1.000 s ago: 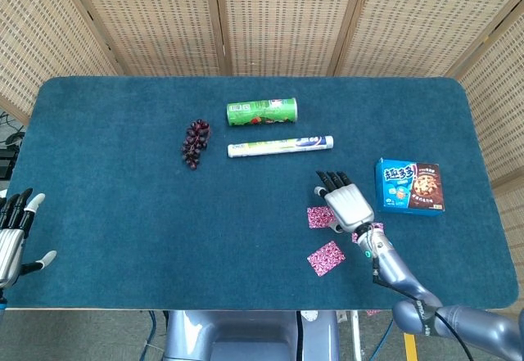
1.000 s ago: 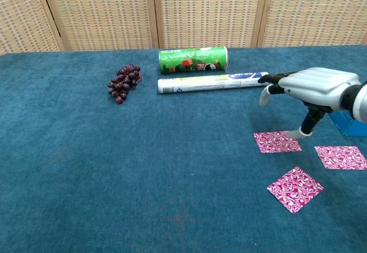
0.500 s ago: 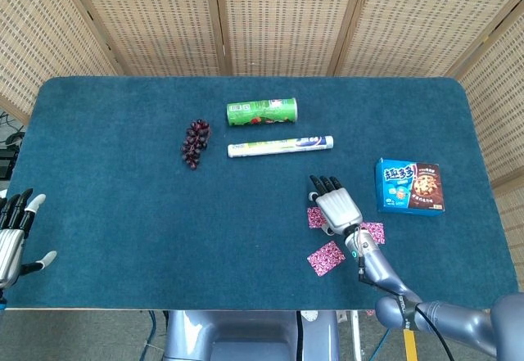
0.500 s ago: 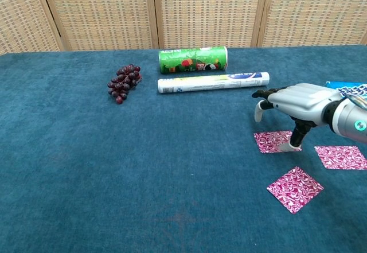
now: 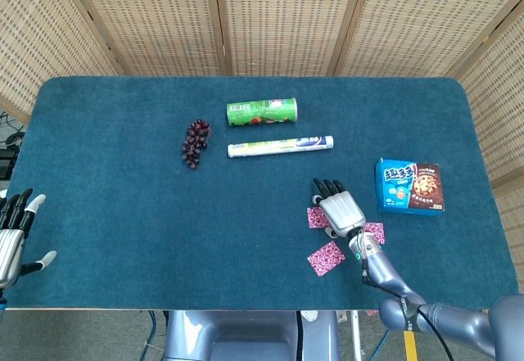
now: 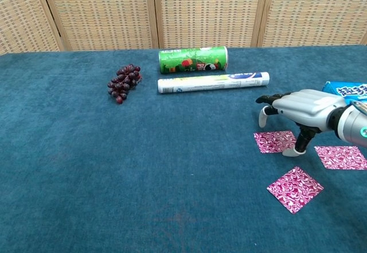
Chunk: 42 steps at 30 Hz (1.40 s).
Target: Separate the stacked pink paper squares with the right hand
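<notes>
Three pink paper squares (image 6: 277, 141) lie apart near the table's right front, the right hand (image 6: 303, 107) above them, fingers spread, thumb tip on one square's edge. The left hand (image 5: 11, 234) hovers open, fingers spread, at the left edge. One green can (image 5: 262, 112), one tube (image 5: 280, 145), one grape bunch (image 5: 194, 142) and one blue box (image 5: 409, 186) share the teal cloth (image 5: 115, 173), wicker screens (image 5: 278, 17) behind.

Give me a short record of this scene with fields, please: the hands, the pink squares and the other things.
right hand: over the farthest pink square, thumb tip touching its right edge
left hand: at table's left edge, fingers apart, holds nothing
pink squares: three, lying apart; second one, nearest one
other things: green can on its side, white tube, grapes, blue cookie box
</notes>
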Each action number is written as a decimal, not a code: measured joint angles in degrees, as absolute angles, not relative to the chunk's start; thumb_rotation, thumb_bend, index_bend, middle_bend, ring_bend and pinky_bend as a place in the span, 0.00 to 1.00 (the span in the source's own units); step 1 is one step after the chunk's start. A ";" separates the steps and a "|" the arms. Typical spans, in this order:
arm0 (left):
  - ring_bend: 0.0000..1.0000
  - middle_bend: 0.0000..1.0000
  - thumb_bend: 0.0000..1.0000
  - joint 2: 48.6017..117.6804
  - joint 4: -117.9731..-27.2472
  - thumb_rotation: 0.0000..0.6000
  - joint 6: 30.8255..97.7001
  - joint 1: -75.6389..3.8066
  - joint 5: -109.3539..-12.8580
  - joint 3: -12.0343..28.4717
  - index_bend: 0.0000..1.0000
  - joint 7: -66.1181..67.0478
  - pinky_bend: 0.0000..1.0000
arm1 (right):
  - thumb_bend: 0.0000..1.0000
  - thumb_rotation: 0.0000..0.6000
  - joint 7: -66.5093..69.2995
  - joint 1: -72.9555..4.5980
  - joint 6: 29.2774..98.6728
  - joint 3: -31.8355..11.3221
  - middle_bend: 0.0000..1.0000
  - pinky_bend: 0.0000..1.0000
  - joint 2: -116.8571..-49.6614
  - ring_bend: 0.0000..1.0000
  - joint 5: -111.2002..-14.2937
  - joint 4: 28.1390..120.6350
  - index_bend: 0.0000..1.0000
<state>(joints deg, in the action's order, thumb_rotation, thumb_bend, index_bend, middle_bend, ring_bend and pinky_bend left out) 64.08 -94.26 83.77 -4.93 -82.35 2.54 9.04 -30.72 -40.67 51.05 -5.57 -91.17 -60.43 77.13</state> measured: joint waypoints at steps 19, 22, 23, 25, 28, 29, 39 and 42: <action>0.00 0.00 0.13 64.14 -94.26 1.00 83.77 -4.91 -82.22 2.55 0.09 9.22 0.00 | 0.34 1.00 -30.93 -41.45 49.30 -5.03 0.00 0.08 -91.75 0.00 -58.78 75.95 0.41; 0.00 0.00 0.13 64.15 -94.28 1.00 83.77 -4.92 -82.19 2.56 0.09 9.28 0.00 | 0.36 1.00 -30.88 -41.55 49.10 -4.97 0.00 0.08 -91.50 0.00 -58.59 76.14 0.46; 0.00 0.00 0.13 64.15 -94.29 1.00 83.78 -4.92 -82.19 2.56 0.09 9.29 0.00 | 0.37 1.00 -30.81 -41.55 49.12 -4.95 0.00 0.08 -91.46 0.00 -58.62 76.18 0.47; 0.00 0.00 0.13 64.13 -94.33 1.00 83.78 -4.94 -82.19 2.59 0.09 9.31 0.00 | 0.38 1.00 -30.57 -41.53 49.18 -4.94 0.00 0.08 -91.34 0.00 -58.73 76.33 0.49; 0.00 0.00 0.13 64.12 -94.35 1.00 83.77 -4.93 -82.18 2.57 0.09 9.30 0.00 | 0.40 1.00 -30.25 -41.50 49.22 -4.89 0.00 0.08 -91.11 0.00 -58.86 76.61 0.51; 0.00 0.00 0.13 64.12 -94.35 1.00 83.74 -4.94 -82.16 2.58 0.09 9.29 0.00 | 0.40 1.00 -30.19 -41.49 49.22 -4.88 0.00 0.08 -91.07 0.00 -58.86 76.68 0.52; 0.00 0.00 0.13 64.08 -94.31 1.00 83.75 -4.93 -82.22 2.53 0.09 9.18 0.00 | 0.41 1.00 -29.05 -41.27 49.50 -4.52 0.02 0.08 -91.48 0.00 -59.68 76.20 0.56; 0.00 0.00 0.13 64.11 -94.28 1.00 83.77 -4.92 -82.23 2.54 0.09 9.19 0.00 | 0.41 1.00 -28.66 -41.20 49.49 -4.44 0.02 0.08 -91.66 0.00 -59.88 75.92 0.56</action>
<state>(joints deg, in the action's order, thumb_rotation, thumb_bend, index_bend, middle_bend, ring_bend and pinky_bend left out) 64.11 -94.28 83.77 -4.92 -82.23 2.54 9.19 -28.66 -41.20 49.49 -4.44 -91.66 -59.88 75.92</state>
